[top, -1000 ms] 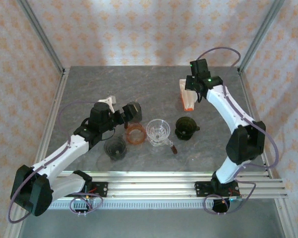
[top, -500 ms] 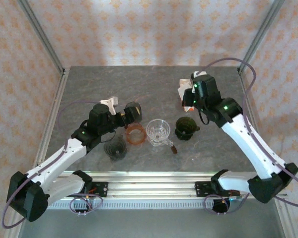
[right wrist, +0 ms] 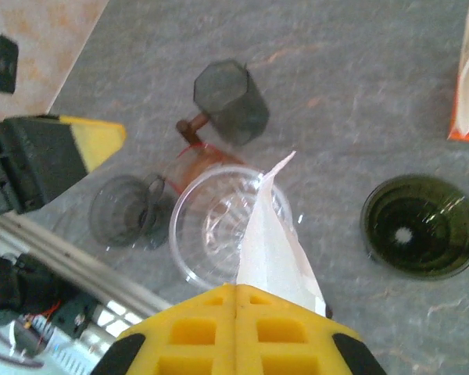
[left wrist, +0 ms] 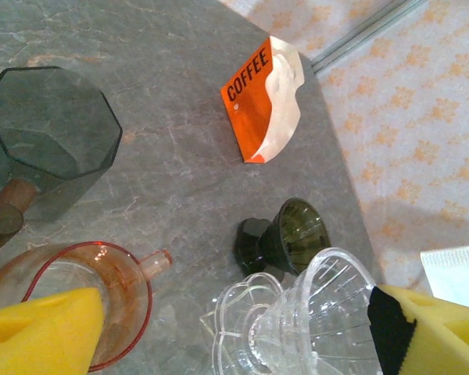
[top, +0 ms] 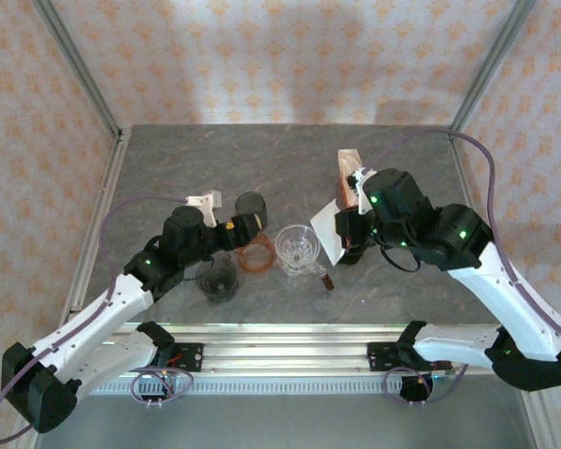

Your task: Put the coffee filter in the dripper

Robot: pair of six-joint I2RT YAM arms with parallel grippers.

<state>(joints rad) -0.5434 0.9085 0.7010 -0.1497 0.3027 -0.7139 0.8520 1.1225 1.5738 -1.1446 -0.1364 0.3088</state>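
Observation:
A white paper coffee filter [right wrist: 280, 234] is pinched flat in my shut right gripper [right wrist: 234, 291], hanging high above the table, to the right of the clear glass dripper [right wrist: 211, 223]. From above, the filter [top: 327, 231] and right gripper [top: 344, 226] sit immediately right of that dripper [top: 297, 249]. My left gripper [top: 246, 227] is at the dripper's left side, open. In the left wrist view its yellow fingers [left wrist: 39, 332] stand far apart, with the clear dripper [left wrist: 313, 316] low between them and untouched.
An orange dripper [top: 255, 253], a smoky grey dripper [top: 217, 279] and a dark green dripper [right wrist: 422, 226] stand in the same row. A dark octagonal cup [left wrist: 55, 133] is behind them. An orange coffee bag [top: 348, 180] stands at the back right.
The right arm has swung from the coffee bag forward and left, carrying the filter over to the clear dripper. The left gripper has shifted slightly toward the drippers and narrowed a little.

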